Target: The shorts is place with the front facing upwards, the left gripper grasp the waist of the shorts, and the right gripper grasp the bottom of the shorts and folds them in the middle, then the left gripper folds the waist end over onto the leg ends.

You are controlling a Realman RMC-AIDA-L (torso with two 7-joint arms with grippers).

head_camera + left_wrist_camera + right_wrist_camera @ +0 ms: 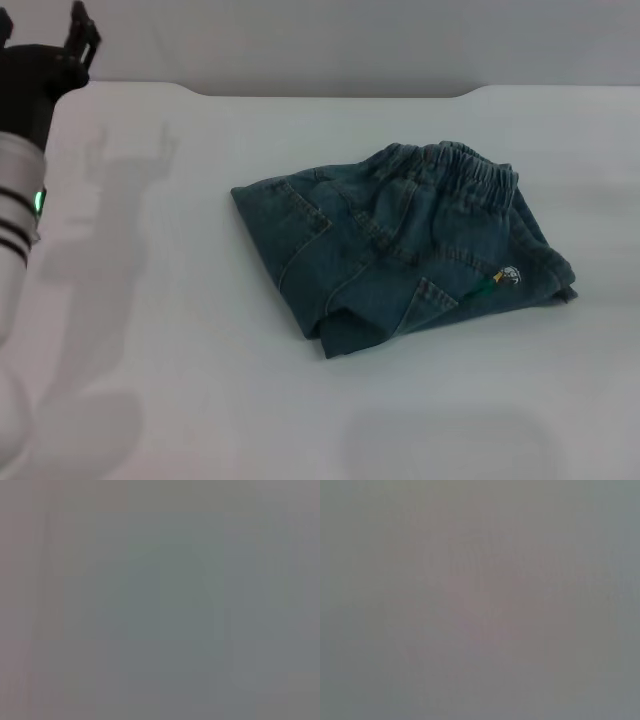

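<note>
One folded shorts (405, 245) on table (150, 380), left gripper (45, 45) raised far-left — jaws apart, empty.

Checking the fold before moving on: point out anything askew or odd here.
The shorts lie folded but skewed on the table, edges not lined up, a lower layer sticking out at the near corner. The left gripper is raised clear at far left.

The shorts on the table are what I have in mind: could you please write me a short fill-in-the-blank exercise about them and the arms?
1. The shorts lie ____ into a compact bundle on the white table.
2. The left gripper is raised at the table's far left, holding ____.
3. The ____ gripper appears in no view.
4. The gathered waistband lies on the bundle's ____ side.

Missing words: folded; nothing; right; far
</note>
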